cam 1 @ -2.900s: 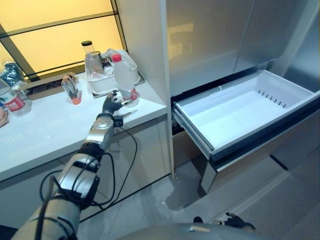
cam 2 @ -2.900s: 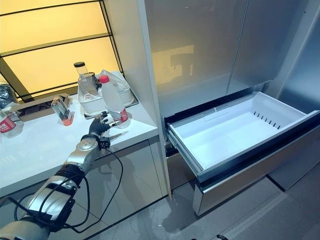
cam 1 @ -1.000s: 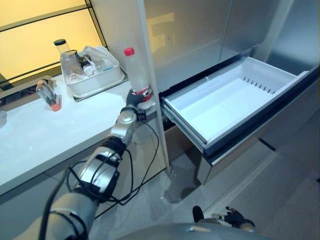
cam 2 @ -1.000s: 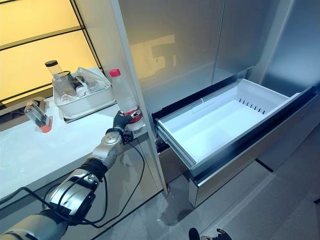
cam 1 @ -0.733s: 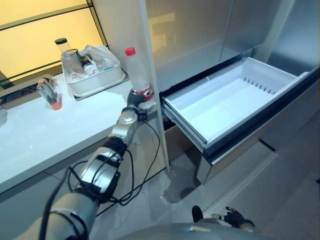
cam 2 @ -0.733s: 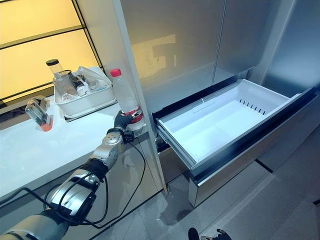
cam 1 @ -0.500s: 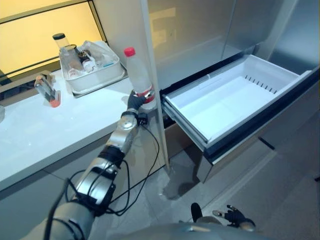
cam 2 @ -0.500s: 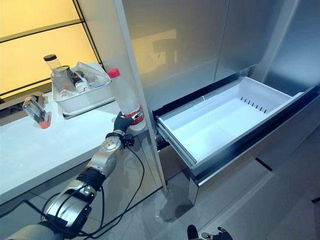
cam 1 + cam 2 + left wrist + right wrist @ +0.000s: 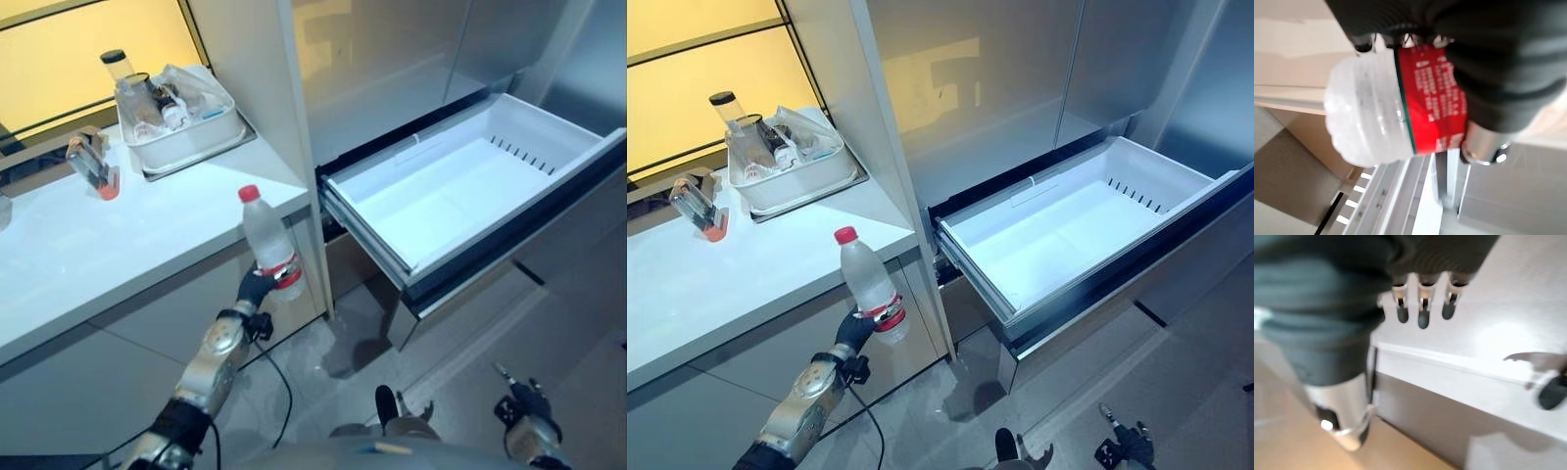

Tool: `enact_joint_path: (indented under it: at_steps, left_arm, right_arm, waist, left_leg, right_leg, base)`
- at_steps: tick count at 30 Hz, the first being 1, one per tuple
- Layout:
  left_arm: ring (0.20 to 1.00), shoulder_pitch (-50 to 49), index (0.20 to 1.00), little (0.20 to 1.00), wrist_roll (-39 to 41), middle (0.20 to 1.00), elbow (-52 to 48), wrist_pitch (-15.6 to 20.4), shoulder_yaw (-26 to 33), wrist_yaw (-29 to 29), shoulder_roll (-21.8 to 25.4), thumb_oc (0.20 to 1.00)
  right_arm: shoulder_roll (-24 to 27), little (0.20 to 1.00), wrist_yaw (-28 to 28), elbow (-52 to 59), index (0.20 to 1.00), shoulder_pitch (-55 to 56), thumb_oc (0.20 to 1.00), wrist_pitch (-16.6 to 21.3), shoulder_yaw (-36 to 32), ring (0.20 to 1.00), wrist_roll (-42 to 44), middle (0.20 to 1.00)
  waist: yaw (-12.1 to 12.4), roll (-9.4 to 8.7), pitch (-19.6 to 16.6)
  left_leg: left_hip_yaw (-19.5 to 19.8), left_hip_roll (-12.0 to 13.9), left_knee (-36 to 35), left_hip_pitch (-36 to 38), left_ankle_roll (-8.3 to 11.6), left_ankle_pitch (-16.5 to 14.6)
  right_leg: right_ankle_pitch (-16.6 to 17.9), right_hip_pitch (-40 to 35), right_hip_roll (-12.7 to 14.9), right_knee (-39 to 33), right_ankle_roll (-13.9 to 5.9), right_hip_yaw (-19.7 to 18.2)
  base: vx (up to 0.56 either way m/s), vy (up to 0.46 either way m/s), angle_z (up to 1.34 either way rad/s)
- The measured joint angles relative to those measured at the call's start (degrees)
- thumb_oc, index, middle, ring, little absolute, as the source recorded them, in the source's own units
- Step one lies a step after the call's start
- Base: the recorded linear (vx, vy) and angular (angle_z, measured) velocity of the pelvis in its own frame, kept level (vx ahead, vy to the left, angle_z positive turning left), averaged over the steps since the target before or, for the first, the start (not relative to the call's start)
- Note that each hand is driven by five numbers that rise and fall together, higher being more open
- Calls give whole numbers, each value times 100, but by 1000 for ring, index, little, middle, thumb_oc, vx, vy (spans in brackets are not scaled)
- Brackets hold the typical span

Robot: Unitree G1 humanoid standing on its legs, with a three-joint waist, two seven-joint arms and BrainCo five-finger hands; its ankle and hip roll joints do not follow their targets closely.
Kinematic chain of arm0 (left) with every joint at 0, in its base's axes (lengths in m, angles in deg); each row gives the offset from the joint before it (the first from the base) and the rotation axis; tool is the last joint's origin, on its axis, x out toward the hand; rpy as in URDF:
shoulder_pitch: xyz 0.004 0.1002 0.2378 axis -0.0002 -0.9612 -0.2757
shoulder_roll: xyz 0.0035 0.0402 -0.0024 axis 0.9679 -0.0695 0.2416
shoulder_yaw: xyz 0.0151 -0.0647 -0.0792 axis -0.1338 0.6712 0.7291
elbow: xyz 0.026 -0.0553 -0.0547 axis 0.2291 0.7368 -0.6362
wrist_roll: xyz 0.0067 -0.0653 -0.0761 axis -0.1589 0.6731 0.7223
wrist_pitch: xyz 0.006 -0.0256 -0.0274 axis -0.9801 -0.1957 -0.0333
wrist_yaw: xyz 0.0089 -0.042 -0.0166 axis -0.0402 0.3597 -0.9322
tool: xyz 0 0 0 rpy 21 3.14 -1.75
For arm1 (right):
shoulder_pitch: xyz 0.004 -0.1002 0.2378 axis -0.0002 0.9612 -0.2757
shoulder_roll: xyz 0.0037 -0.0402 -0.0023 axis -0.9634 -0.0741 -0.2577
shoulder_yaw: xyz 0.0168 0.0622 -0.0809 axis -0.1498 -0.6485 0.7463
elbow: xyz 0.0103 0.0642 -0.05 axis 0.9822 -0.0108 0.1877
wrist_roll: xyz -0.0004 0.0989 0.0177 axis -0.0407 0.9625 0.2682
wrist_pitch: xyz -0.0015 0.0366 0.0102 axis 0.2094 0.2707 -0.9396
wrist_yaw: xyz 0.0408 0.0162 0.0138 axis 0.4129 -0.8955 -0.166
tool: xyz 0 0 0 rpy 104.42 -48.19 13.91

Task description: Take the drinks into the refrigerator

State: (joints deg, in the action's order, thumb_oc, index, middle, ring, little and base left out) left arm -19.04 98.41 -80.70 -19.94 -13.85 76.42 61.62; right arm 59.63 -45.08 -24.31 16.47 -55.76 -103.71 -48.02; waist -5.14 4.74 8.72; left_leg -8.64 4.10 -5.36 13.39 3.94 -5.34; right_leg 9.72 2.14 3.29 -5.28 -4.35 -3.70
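Note:
A clear plastic drink bottle with a red cap and red label stands upright in the air in front of the cabinet face under the white counter. My left hand is shut round its lower part; the left wrist view has the dark cover wrapped over the red label of the bottle. To its right the refrigerator's white drawer is pulled out with nothing in it. My right hand hangs low near the floor at the lower right, its fingers straight and holding nothing.
A white tray with several jars and bottles sits at the back of the counter. A small clear container with an orange base stands left of it. A tall pale panel separates counter and refrigerator doors.
My left hand has carried the bottle off the counter's edge, down and toward me, to hang in front of the lower cabinet. The right hand has come further into view.

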Motion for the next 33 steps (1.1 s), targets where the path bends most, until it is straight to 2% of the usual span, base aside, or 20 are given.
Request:
enact_joint_path:
  at_steps: [1,2,4,5,10,11,14,16,17,20,22,27,32,33]
  left_arm:
    - [200,-24,200,200,24,200,-57,0,35,52,-2,200]
    - [200,-21,200,200,26,200,-62,0,42,64,-1,200]
    - [200,-87,200,200,26,200,-87,0,102,93,-14,200]
    - [200,-86,200,200,25,200,-94,-3,113,108,-8,200]
    - [200,-111,200,200,19,200,-132,-4,209,186,-92,200]
    - [200,-125,200,200,11,200,-134,-6,274,198,-129,200]
    - [200,-128,200,200,3,200,-146,-8,366,197,-156,200]
    - [200,-132,200,200,-81,200,-188,-26,436,196,-188,200]
    - [200,-127,200,200,-112,200,-199,-29,500,194,-207,200]
    - [200,-119,200,200,-174,200,-264,-32,547,185,-216,200]
    - [200,-117,200,200,-356,200,-309,-34,603,182,-210,200]
    - [200,55,200,200,-525,200,-331,-40,625,172,-179,200]
    - [200,393,200,200,-546,200,-351,-46,550,165,-118,200]
    - [200,520,200,200,-539,200,-286,-55,457,57,-7,200]
  right_arm:
    - [125,1000,-95,253,1000,21,1000,247,-47,1000,31,1000]
    - [182,1000,-141,316,1000,-51,1000,306,-53,1000,25,1000]
    - [223,1000,-422,1298,1000,-18,1000,343,-103,1000,-37,1000]
    - [229,1000,-478,1601,1000,-34,1000,500,-105,1000,-259,1000]
    - [294,1000,-870,3061,1000,-78,1000,569,-143,1000,-1096,1000]
    - [297,1000,-950,3625,1000,-57,1000,546,-140,1000,-1360,1000]
    - [324,1000,-938,4831,1000,-76,1000,560,-99,1000,-1924,1000]
    - [396,1000,-883,5452,1000,-76,1000,421,-37,1000,-2097,1000]
    - [513,1000,-684,5894,1000,-113,1000,443,77,1000,-2407,1000]
    - [697,1000,-425,6297,1000,-142,1000,382,172,1000,-2713,1000]
    - [904,1000,-56,6469,1000,-213,1000,299,432,1000,-2881,1000]
    - [1592,1000,694,6443,1000,-927,1000,27,1477,1000,-2906,1000]
    - [1818,1000,1094,6379,1000,-1805,1000,-128,2148,1000,-2840,1000]
    - [1972,1000,1128,5899,1000,-2457,1000,-218,2792,1000,-2793,1000]
  waist:
    - [-1,-10,1]
    - [14,-20,-2]
    - [26,3,1]
    - [10,-5,-2]
    - [14,6,-7]
    - [13,18,-11]
    - [-14,13,-19]
    - [13,-2,-27]
    - [-11,-10,-37]
    - [8,-61,-72]
    - [19,-112,-101]
    - [156,-206,-172]
    - [331,-221,-196]
    - [306,-223,-232]
  left_leg:
    - [14,-1,2,12,16,10]
    - [36,-1,3,13,17,11]
    - [74,-14,3,14,13,11]
    - [76,-9,5,20,13,11]
    - [79,-15,28,61,13,11]
    - [80,-15,10,82,12,10]
    - [80,-15,3,88,10,10]
    - [82,-14,1,88,10,10]
    - [82,-11,5,89,10,10]
    - [85,-9,17,89,12,12]
    - [86,-12,30,90,14,14]
    - [106,-2,32,116,19,20]
    - [143,7,33,148,23,34]
    - [161,-7,34,174,25,38]
  right_leg:
    - [-2,-20,8,-23,-2,12]
    - [-5,-36,10,-21,-5,32]
    - [-8,-40,0,0,-9,44]
    - [4,-49,4,-1,8,47]
    - [5,-91,-2,3,7,48]
    - [3,-109,-4,3,6,46]
    - [-17,-111,-5,3,-20,36]
    - [-18,-112,-11,5,-19,39]
    - [-16,-110,-14,5,-17,37]
    - [-16,-110,-18,5,-17,38]
    - [-11,-114,-10,5,-12,40]
    - [0,-157,-7,5,3,102]
    - [-2,-218,2,5,6,128]
    - [-2,-233,1,6,7,136]
  base:
    - [-18,20,7]
    - [-20,21,9]
    - [-21,24,5]
    - [0,0,0]
    - [0,0,0]
    - [0,0,0]
    - [0,0,0]
    - [0,0,0]
    - [0,0,0]
    - [0,0,0]
    - [0,0,0]
    - [0,-2,2]
    - [1,-3,5]
    - [38,0,10]
